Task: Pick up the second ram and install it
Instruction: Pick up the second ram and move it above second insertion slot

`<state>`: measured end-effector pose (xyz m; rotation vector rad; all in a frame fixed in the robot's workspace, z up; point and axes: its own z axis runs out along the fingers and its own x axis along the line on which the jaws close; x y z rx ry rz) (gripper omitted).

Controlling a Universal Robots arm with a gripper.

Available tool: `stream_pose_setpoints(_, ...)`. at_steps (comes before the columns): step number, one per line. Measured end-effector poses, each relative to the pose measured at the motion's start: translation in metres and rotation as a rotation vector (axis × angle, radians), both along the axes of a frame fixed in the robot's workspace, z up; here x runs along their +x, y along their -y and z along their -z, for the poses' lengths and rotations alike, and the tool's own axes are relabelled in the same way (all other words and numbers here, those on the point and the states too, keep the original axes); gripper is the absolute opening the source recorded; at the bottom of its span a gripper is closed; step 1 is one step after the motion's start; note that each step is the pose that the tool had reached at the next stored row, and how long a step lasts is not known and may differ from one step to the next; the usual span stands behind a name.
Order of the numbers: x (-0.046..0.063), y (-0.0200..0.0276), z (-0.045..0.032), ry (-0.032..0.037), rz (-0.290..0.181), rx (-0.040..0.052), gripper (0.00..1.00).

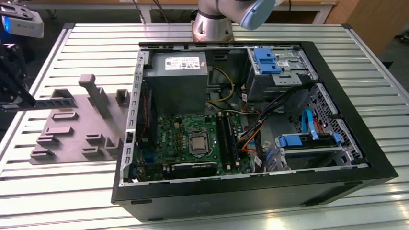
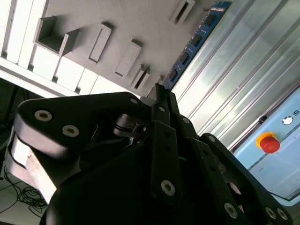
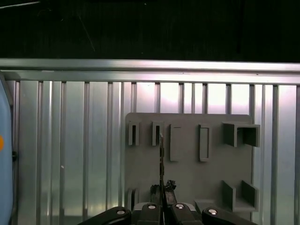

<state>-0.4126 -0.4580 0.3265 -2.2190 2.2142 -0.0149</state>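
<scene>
A big silver table [image 1: 76,191] made of long metal slats fills most of the exterior view. On it, at the middle and right of that view, lies a large black computer case [image 1: 255,191] with its side open. Inside it a green circuit board [image 1: 185,139] sits at the lower middle. A grey metal power box [image 1: 176,81] is above the board, and a blue plastic drive holder [image 1: 265,60] is at the upper right.

On the table at the exterior view's left, just beside the case, lies a flat grey plastic plate [image 1: 70,139] with small raised holders and slots on it. The silver and pale blue robot arm [image 1: 214,21] stands at the top middle of that view.

In the first wrist view the black claw [image 3: 162,190] is squeezed tight on the second ram, a long, thin, blue-green stick [image 3: 161,159]. There we see the stick from its thin edge. It pokes out from the claw over the grey plate, and its far end is near two small slot holders. I cannot tell if it touches the plate. In the second wrist view its flat blue side [image 2: 197,42] shows small black chips in a row, and a round red button [image 2: 269,143] sits on a pale blue box.
</scene>
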Motion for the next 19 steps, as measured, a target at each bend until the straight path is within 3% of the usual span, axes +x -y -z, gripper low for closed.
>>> stream_pose_setpoints(19,0.000,0.0000,-0.0277,-0.0001,0.000,0.0000,0.14)
